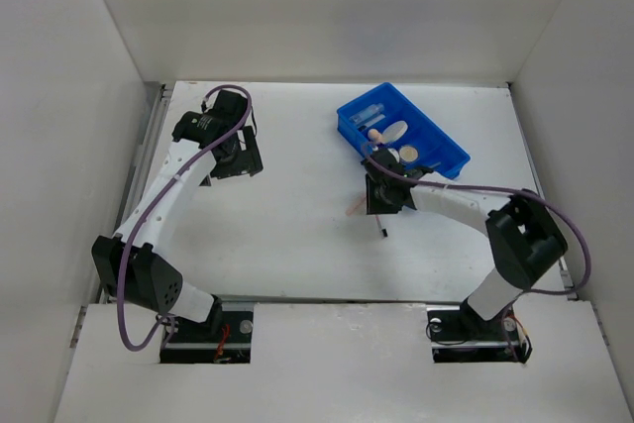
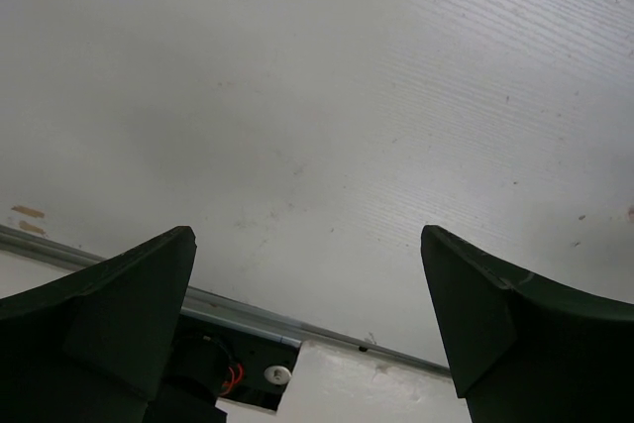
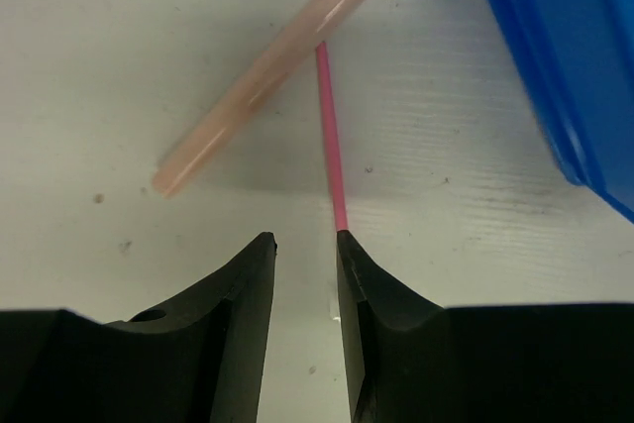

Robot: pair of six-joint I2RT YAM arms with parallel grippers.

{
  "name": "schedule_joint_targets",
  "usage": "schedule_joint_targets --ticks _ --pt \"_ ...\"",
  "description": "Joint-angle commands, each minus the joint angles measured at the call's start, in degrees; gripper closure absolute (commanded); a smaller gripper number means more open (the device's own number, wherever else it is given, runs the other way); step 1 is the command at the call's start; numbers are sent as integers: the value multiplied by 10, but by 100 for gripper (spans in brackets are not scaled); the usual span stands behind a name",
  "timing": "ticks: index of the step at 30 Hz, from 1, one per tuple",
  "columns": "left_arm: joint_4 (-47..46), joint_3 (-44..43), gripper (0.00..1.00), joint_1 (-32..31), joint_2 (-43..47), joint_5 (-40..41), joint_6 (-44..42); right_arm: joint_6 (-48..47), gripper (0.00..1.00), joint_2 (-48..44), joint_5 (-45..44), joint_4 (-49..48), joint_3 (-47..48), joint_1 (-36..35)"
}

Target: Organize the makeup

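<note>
A thin pink pencil lies on the white table, one end under a peach stick and the other passing beneath my right gripper's right fingertip. My right gripper is low over the table with its jaws a narrow gap apart and nothing between them. In the top view it sits just in front of the blue tray, with the peach stick and a dark pencil tip beside it. The tray holds clear tubes, a cream pad, a beige sponge and a round compact. My left gripper is open and empty.
The tray's blue wall is close behind and to the right of my right gripper. My left gripper hovers over bare table at the far left, near the table's metal edge rail. White walls enclose the table.
</note>
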State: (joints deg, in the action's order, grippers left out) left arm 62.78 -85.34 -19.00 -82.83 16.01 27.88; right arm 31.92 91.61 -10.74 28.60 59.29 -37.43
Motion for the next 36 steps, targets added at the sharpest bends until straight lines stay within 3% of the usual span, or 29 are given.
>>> schedule_joint_targets --ticks 1,11,20,29,36 --pt "7 -22 4 3 -1 -5 -2 -22 64 45 11 -39 0 -5" --pt "7 -27 4 3 4 0 -2 -9 68 96 -20 -51 -12 -5" --pt "7 -33 4 3 -7 0 -2 -4 100 75 -9 -9 6 -11" --pt "7 -38 4 3 -7 0 -2 16 100 -35 -83 102 127 -45" --pt "7 -38 4 3 -1 0 -2 91 100 -68 -62 79 141 103"
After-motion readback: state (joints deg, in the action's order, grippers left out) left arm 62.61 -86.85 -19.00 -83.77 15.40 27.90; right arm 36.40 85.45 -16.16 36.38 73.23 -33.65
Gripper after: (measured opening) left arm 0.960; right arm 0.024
